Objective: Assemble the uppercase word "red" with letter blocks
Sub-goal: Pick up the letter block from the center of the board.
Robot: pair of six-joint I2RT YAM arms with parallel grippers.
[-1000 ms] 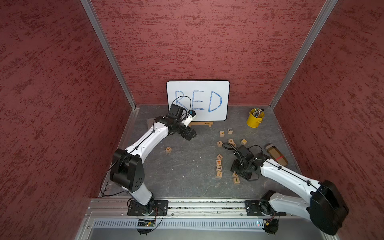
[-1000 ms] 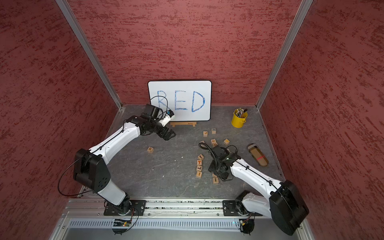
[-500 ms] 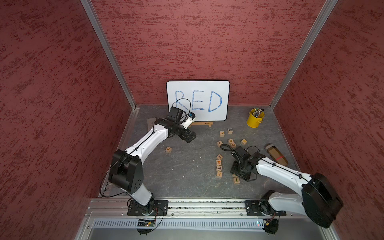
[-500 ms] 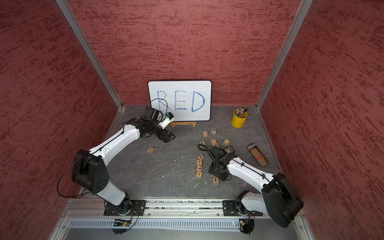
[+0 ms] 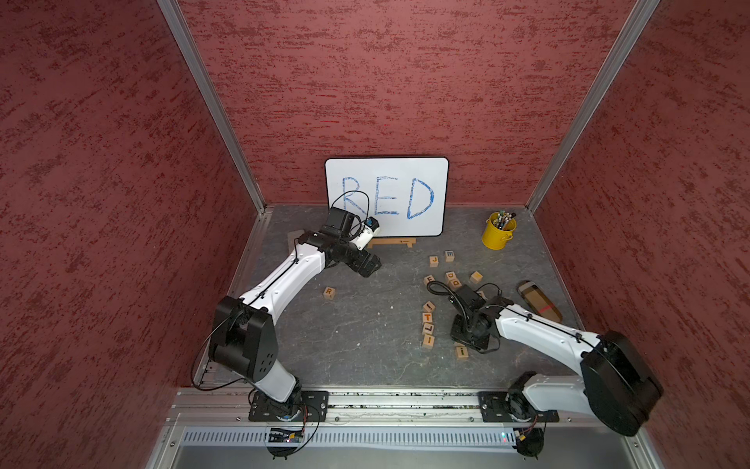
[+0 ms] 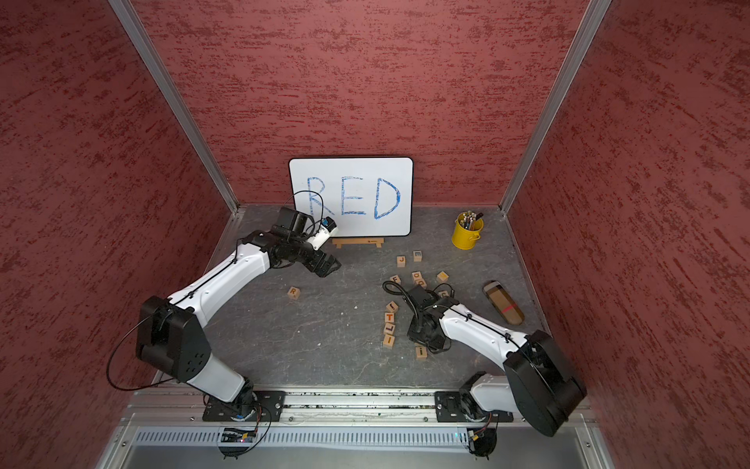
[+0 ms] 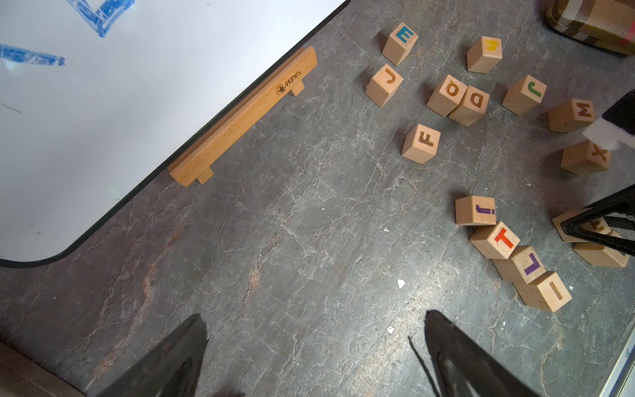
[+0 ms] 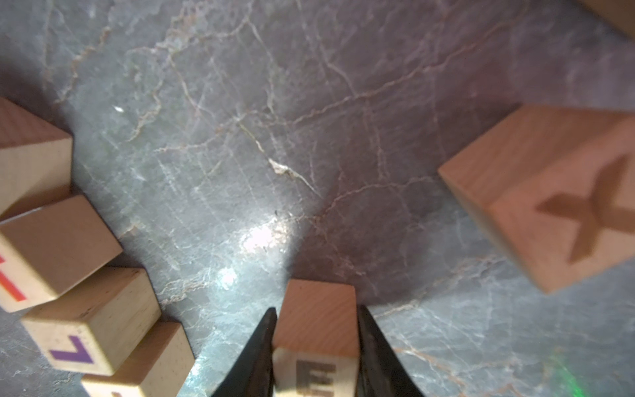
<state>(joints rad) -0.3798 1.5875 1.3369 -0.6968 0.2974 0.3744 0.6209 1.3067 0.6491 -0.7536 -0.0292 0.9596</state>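
The right gripper (image 8: 316, 309) was clamped on the E block (image 8: 319, 333). In the right wrist view its two black jaws pressed flat against opposite sides of the cube, with the brown E facing the camera at the bottom centre of the frame. Whether the cube was off the worktop (image 5: 365, 325) could not be told.

The left gripper (image 7: 316, 318) hung with its jaws wide apart and nothing between them, in front of the whiteboard (image 5: 387, 195) at upper centre in both top views.

The R block (image 5: 329, 292) sat alone at left of centre in a top view. It was well apart from the right gripper, to its left and a little higher in the frame, and nearer the left arm. The D block (image 7: 476, 101) lay in the loose cluster higher in the frame than the right gripper, touching a neighbouring cube.

The coming move probably turned on carrying the E leftward to the R's right-hand side. A column of blocks (image 5: 427, 325) stood just beside the gripper on that side, so a low sweep could knock it. Being a cube, the E had no long axis to align, only its letter face.
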